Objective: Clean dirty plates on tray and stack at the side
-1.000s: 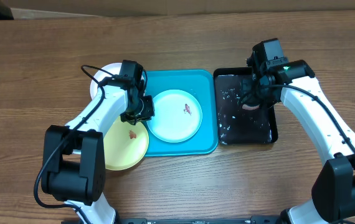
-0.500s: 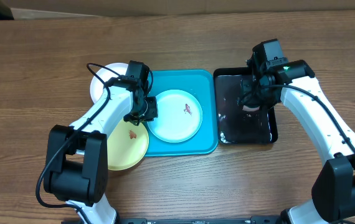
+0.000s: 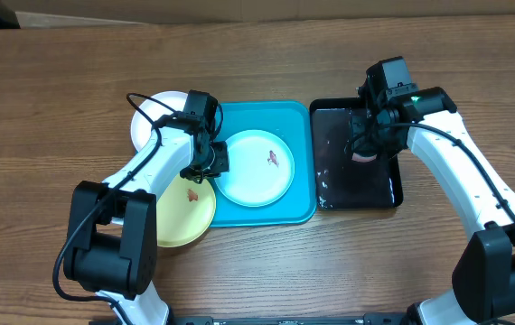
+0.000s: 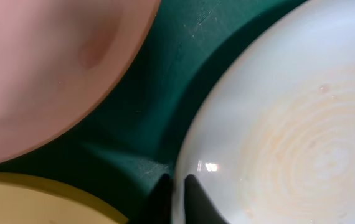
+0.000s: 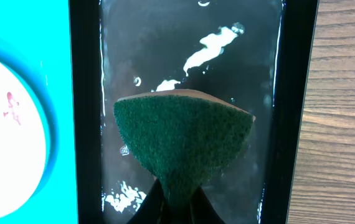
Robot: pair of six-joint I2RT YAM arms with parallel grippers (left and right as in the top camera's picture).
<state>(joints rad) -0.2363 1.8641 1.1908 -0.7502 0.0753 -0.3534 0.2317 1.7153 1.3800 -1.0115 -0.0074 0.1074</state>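
The turquoise tray (image 3: 295,209) lies at the table's middle. The pale mint-blue plate (image 3: 253,171) with a red smear lies in it. My left gripper (image 3: 210,163) is at that plate's left rim. In the left wrist view its fingers (image 4: 175,191) are shut on the rim of the pale plate (image 4: 289,124). The white plate (image 3: 152,112) lies left of the tray, partly under the left arm. The yellow-green plate (image 3: 183,215) with a smear lies at the tray's front left. My right gripper (image 5: 177,202) is shut on a green sponge (image 5: 184,137) over the black tray (image 3: 357,185).
The black tray (image 5: 84,124) holds water and white foam patches and stands right of the turquoise tray (image 5: 59,37). Bare wooden table (image 3: 59,108) lies all round. Cardboard lines the far edge.
My left gripper has moved a little to the right, onto the pale plate's left rim. The right gripper with the sponge has stayed over the black tray.
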